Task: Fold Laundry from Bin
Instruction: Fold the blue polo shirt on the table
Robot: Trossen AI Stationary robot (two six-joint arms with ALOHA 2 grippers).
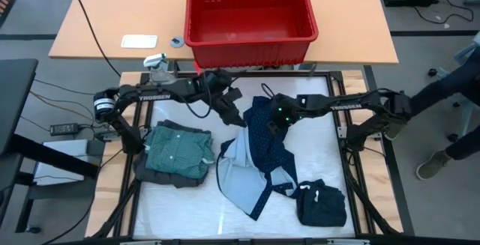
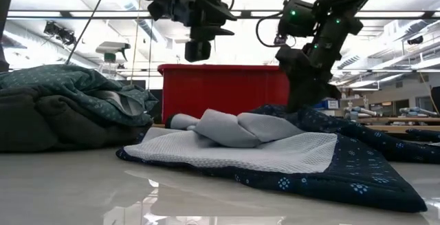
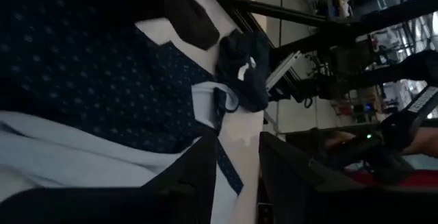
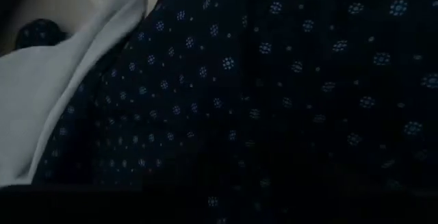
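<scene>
Even, bright light fills the overhead view, with soft shadows. At bench height, ceiling strip lights (image 2: 206,15) glare behind silhouetted arms, and the glossy bench (image 2: 206,197) reflects them. Both wrist views are dim; the navy dotted garment (image 4: 287,101) looks soft and blurred close up.

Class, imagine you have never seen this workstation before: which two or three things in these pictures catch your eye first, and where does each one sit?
The big red bin stands at the table's far edge, apparently empty. At the centre sprawls a navy dotted garment with its pale lining turned out; the right gripper is down on it, and the left gripper hangs just beside. On the left lies a folded stack topped by the teal-green dotted shirt, and a small dark bundle sits at the near right.
</scene>
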